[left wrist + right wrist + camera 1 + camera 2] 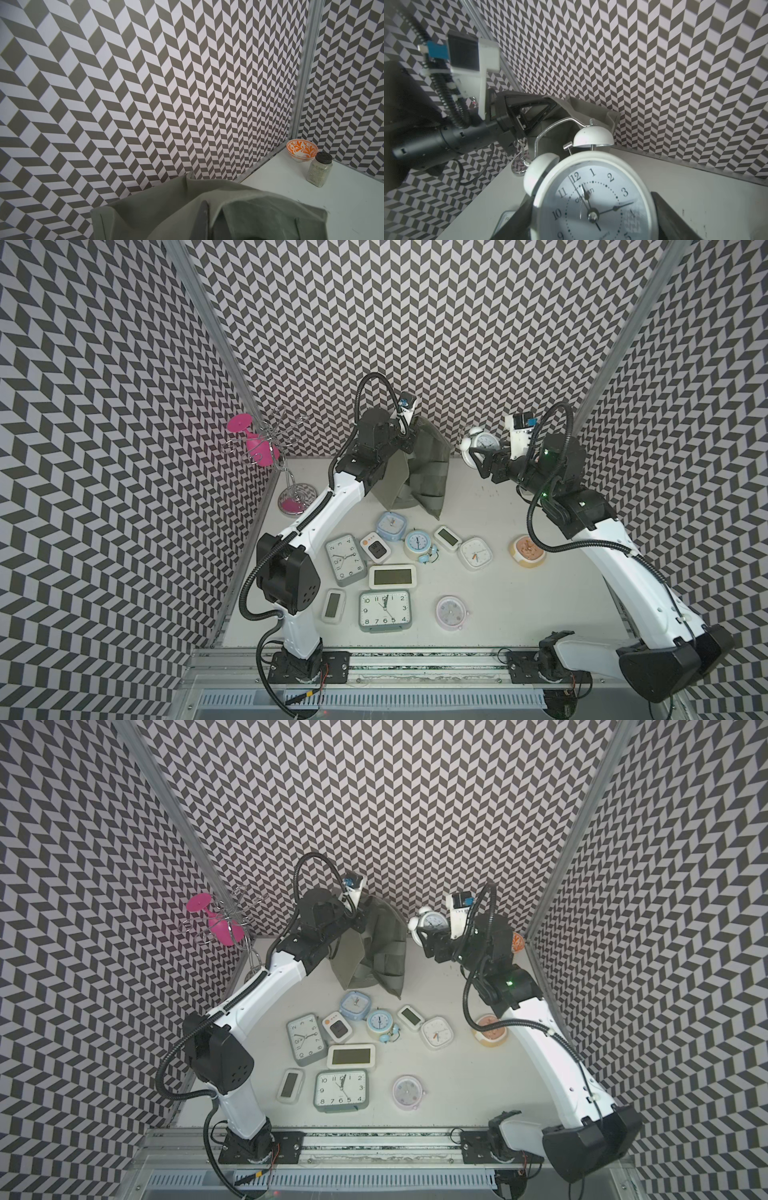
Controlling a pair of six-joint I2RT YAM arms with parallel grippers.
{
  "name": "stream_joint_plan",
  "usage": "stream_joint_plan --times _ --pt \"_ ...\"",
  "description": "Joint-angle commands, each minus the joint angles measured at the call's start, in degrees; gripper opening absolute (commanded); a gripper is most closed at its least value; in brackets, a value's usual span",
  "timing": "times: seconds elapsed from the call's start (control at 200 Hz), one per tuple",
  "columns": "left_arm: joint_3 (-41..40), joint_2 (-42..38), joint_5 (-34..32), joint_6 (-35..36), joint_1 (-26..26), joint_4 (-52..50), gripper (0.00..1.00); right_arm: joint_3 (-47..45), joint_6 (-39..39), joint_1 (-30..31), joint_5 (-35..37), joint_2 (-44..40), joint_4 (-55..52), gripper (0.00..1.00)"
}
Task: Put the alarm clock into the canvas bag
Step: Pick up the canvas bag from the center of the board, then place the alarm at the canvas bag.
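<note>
The canvas bag sags with its mouth barely spread, so the twin-bell alarm clock could snag a bell or its wire handle on the rim and tumble onto the counter; the thin fabric might also slip from its pinch. The left hand is clenched on the bag's upper edge. The right hand stands wide, clasping the clock's round case on both sides, aloft just beside the bag
</note>
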Motion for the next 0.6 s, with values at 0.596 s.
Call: stream_joint_plan --times 0.596 --pt "3.6 0.3 -3.2 3.0 -4.6 -4.6 0.0 -8.5 4.4 2.4 -2.0 2.0 14.5 0.55"
